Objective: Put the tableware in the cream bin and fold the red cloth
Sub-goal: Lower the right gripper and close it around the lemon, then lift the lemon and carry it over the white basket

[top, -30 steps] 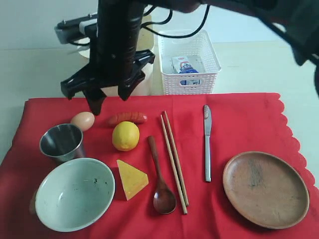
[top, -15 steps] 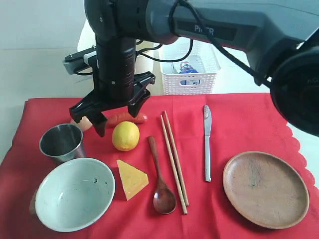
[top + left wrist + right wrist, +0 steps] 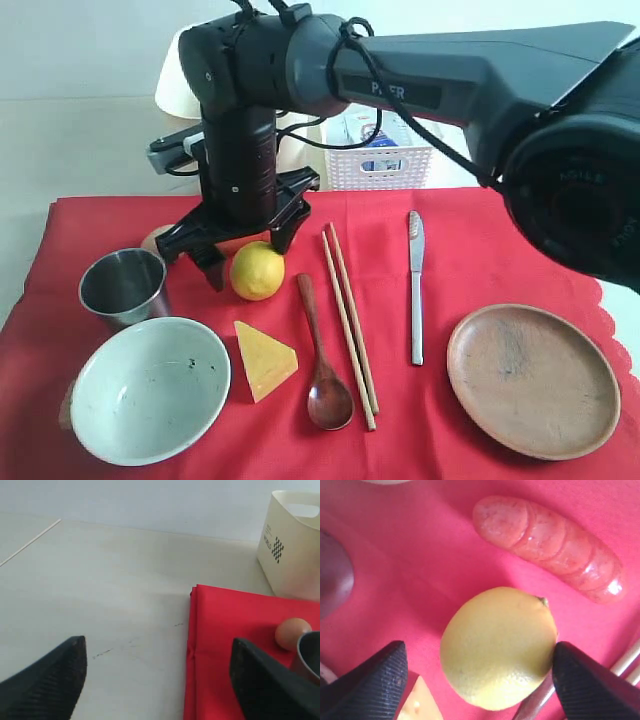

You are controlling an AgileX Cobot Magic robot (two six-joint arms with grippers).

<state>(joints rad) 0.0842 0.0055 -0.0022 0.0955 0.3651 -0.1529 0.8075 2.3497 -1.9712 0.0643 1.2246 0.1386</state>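
Right wrist view shows our right gripper gaping astride the round yellow lemon; we judge the shiny steel cup near that lemon light, slippery, best pinched at its rim.

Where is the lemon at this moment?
In the exterior view the lemon lies left of centre on the red cloth, between the steel cup and the wooden spoon, behind the cheese wedge. The open right tool flanks it.
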